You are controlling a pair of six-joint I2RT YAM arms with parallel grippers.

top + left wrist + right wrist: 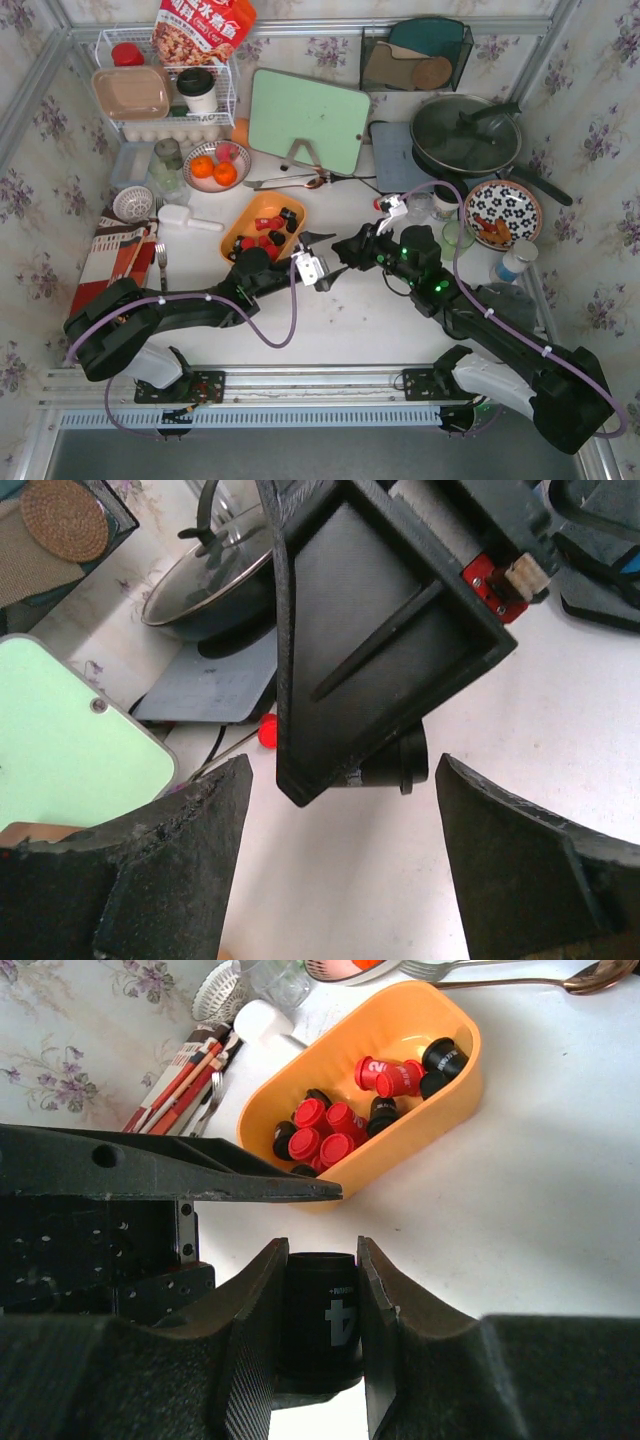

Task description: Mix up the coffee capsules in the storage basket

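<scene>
The orange storage basket (250, 212) (405, 1155) lies left of the table's middle and holds several red coffee capsules (325, 1130) and black ones (440, 1055). My right gripper (322, 1246) (343, 250) is shut on a black capsule (322, 1310) marked with a white 4, just off the basket's near right corner. My left gripper (342, 768) (322, 262) stands open directly facing it, with the held capsule's end between its fingers (180, 850). In the left wrist view the held capsule's end (412, 764) pokes out beneath the right gripper's finger.
A green cutting board (305, 120) and a lidded pan (465, 135) stand behind. A bowl of oranges (215, 168), a white scoop (185, 218) and cutlery (290, 182) lie near the basket. A patterned plate (502, 213) sits at the right, a white wire rack (165, 90) at back left.
</scene>
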